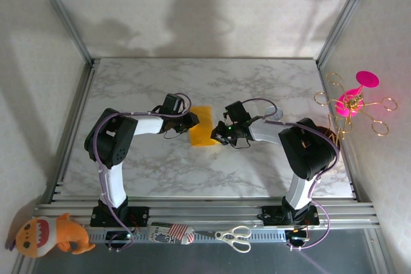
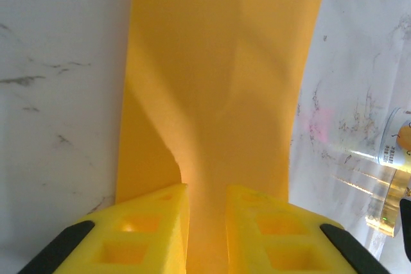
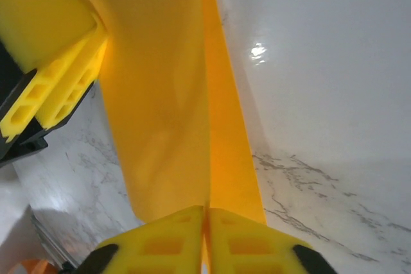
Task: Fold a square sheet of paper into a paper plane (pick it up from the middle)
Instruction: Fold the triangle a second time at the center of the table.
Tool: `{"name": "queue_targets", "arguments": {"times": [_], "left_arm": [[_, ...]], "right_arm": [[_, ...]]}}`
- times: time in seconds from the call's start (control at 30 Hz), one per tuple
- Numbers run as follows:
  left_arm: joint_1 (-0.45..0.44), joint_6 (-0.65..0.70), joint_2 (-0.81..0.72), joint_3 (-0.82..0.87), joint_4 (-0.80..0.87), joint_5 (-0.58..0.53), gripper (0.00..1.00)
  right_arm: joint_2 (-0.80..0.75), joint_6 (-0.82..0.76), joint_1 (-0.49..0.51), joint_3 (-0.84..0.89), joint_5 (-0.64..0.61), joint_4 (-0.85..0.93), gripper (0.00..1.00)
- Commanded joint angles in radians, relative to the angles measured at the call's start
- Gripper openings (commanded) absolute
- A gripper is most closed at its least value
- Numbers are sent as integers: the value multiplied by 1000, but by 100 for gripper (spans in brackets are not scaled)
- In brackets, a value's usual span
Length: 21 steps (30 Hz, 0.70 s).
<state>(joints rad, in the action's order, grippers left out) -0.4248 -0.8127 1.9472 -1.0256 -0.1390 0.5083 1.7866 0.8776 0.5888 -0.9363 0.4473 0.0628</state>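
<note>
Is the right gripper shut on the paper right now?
Yes, in the right wrist view the right gripper has its jaws pressed together on the near edge of the square sheet of paper.

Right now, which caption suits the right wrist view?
Right tool shut on the orange-yellow sheet of paper, left tool open at its opposite edge.

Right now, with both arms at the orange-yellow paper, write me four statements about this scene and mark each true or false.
1. The right gripper is shut on the thin orange-yellow paper sheet. True.
2. The white-handled metal scissors lie on the marble beside the paper. False: the scissors lie on the metal frame at the table's near edge.
3. The left gripper is open at the same sheet. True.
4. The orange plush toy sits at the far right corner. False: it sits at the near left corner.
</note>
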Motion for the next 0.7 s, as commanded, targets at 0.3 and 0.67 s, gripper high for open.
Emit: {"name": "queue_targets", "arguments": {"times": [0.3, 0.67], "left_arm": [[-5, 74, -48, -89, 92, -35, 34], [-2, 111, 56, -134, 140, -62, 23]], "right_arm": [[-69, -30, -20, 33, -39, 75, 0], [-98, -70, -26, 44, -6, 83, 0]]}}
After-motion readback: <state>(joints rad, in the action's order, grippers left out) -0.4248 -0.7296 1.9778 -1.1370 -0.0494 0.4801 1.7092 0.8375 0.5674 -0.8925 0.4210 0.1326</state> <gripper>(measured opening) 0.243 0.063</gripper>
